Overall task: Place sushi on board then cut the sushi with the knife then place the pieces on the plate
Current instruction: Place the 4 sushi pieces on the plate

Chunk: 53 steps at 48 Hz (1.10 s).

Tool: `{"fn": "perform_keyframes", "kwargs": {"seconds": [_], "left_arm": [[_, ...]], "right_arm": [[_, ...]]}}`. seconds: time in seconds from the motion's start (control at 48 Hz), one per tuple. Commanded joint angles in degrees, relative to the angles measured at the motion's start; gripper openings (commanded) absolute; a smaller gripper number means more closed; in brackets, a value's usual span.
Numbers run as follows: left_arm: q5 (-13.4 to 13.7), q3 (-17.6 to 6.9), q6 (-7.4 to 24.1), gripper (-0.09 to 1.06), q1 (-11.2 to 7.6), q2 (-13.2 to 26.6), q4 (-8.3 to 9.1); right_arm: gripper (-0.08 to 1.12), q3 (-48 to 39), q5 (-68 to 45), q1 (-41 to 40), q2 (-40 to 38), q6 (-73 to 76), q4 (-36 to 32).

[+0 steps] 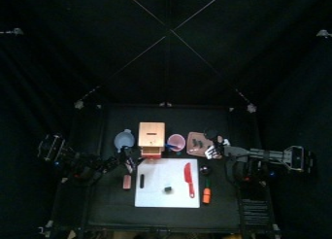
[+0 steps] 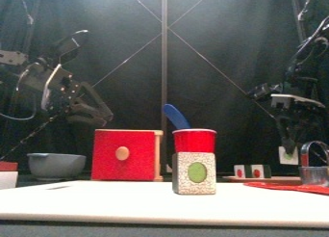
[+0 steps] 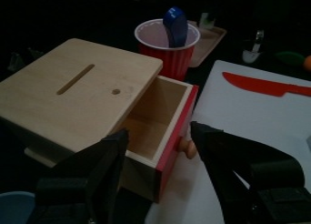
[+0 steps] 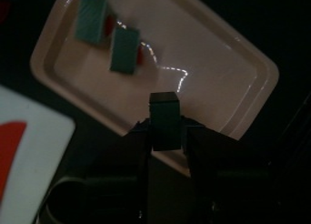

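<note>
My right gripper [image 4: 163, 137] is shut on a dark green sushi piece [image 4: 163, 114], held above the pink tray [image 4: 231, 59]. Two more sushi pieces [image 4: 125, 47] lie on that tray. One sushi piece [image 1: 168, 189] stands on the white board [image 1: 166, 171], seen end-on in the front view as sushi piece [image 2: 194, 173]. The red knife [image 1: 189, 178] lies on the board. My left gripper [image 3: 158, 159] is open in front of the wooden box [image 3: 85, 96], whose red drawer [image 3: 180, 135] is pulled out. The arm carrying my left gripper [image 1: 126, 163] comes in at the board's left edge.
The red cup [image 3: 165, 47] holding the blue knife [image 3: 175, 20] stands to the right of the box. A blue-grey bowl [image 2: 54, 164] sits at the left and a metal cutter [image 2: 313, 170] at the right. An orange toy [image 1: 205, 193] lies by the board's right edge.
</note>
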<state>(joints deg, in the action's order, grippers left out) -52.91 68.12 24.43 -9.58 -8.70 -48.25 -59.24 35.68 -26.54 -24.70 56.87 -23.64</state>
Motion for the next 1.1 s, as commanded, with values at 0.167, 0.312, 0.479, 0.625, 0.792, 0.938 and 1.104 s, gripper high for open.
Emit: {"fn": "perform_keyframes", "kwargs": {"seconds": [0.167, 0.312, 0.479, 0.625, 0.792, 0.938, 1.104], "left_arm": [[-0.3, -0.5, 0.1, 0.91, 0.26, -0.2, 0.18], [-0.3, -0.5, 0.0, 0.91, 0.26, -0.2, 0.53], [-0.3, -0.6, 0.0, 0.87, 0.26, -0.2, 0.53], [-0.3, -0.8, 0.0, 0.86, 0.26, -0.2, 0.53], [-0.3, -1.1, -0.1, 0.86, 0.26, -0.3, 0.53], [-0.3, -2.0, -0.1, 0.86, 0.26, -0.4, 1.32], [-0.3, -2.9, 0.0, 0.86, 0.44, -0.4, 2.72]], "right_arm": [[0.72, 0.9, -7.4, -4.0, 3.5, 0.0, 0.5], [0.76, 1.5, -7.4, -4.0, 4.5, 0.1, 0.5], [0.76, 3.3, -5.2, -3.4, 2.6, 0.1, 0.6], [0.76, 6.2, -3.3, 3.3, -0.2, -0.4, 0.4], [0.76, 11.1, -4.0, 19.2, 2.0, -0.9, -0.4], [0.76, 17.6, -5.8, 34.5, 10.0, -4.2, -0.5], [0.76, 26.9, -4.9, 39.8, 20.8, -8.8, 2.6]]}}
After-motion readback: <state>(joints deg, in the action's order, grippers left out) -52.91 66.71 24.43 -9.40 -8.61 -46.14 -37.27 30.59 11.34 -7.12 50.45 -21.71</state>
